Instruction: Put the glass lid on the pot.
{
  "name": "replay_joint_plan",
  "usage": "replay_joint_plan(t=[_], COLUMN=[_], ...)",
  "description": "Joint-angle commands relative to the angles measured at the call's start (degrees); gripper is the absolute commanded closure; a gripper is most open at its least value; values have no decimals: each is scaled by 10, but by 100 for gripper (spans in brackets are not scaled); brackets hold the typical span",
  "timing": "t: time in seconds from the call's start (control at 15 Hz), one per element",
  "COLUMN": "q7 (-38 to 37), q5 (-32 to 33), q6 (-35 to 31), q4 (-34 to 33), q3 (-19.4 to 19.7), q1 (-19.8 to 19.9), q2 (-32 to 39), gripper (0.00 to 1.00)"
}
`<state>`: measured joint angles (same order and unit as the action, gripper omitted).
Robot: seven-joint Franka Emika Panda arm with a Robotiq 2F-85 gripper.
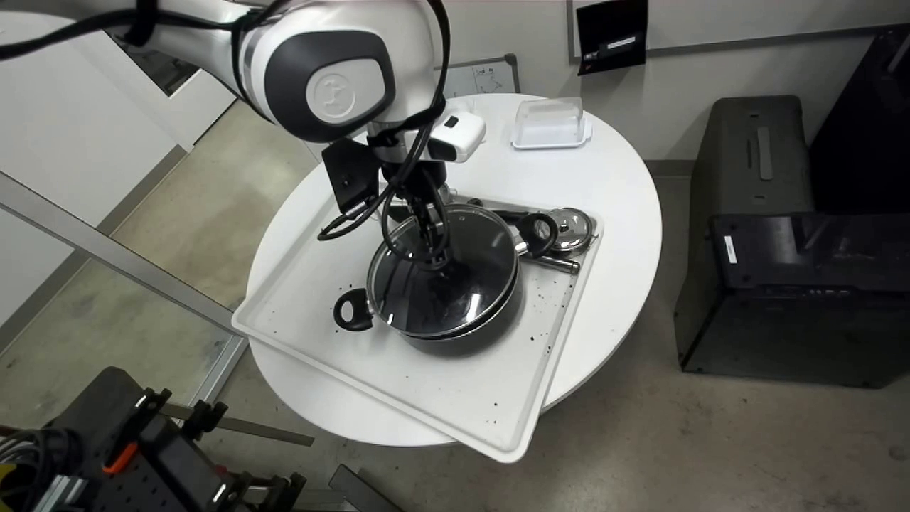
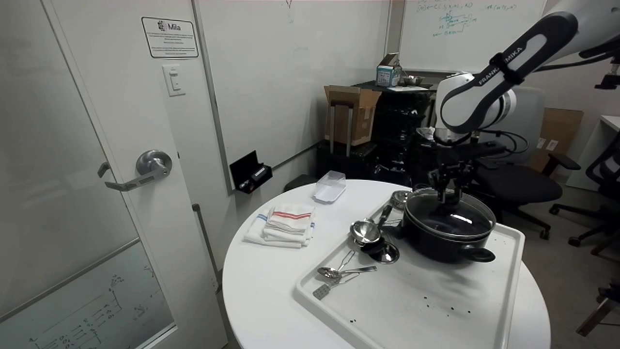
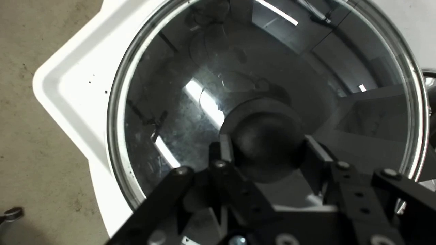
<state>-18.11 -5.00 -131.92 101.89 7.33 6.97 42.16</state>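
White bench (image 2: pixel 264 291); "Mila" read on a sign (image 2: pixel 170 38), ten o'clock from the pot (image 2: pixel 428 244) in an exterior view.
Over the pot, the glass lid (image 2: pixel 469 214) is held at its knob (image 3: pixel 267 146) by part-closed fingers (image 3: pixel 226 149); seating unclear.

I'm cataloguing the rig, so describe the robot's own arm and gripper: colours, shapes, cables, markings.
The arm is white and rounded, with dark panels, a round emblem and white Franka lettering partly covered by a black strap. Black cables run along it in loops. The gripper is black, with two jointed, grey-edged fingers dotted with metal screw heads.
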Motion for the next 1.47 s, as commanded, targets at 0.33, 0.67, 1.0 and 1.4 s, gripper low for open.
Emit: replay_joint_plan(t=[0.33,0.67,1.0,1.4], q7=[0,-5,-8,-10], q5=[-19,-13,-10,-10], q6=[17,13,11,13], q4=[-6,-8,-9,-14], q3=[3,5,7,8], q1=[7,-1,-7,-9], q2=[-5,0,7,11], gripper=[75,75,75,75])
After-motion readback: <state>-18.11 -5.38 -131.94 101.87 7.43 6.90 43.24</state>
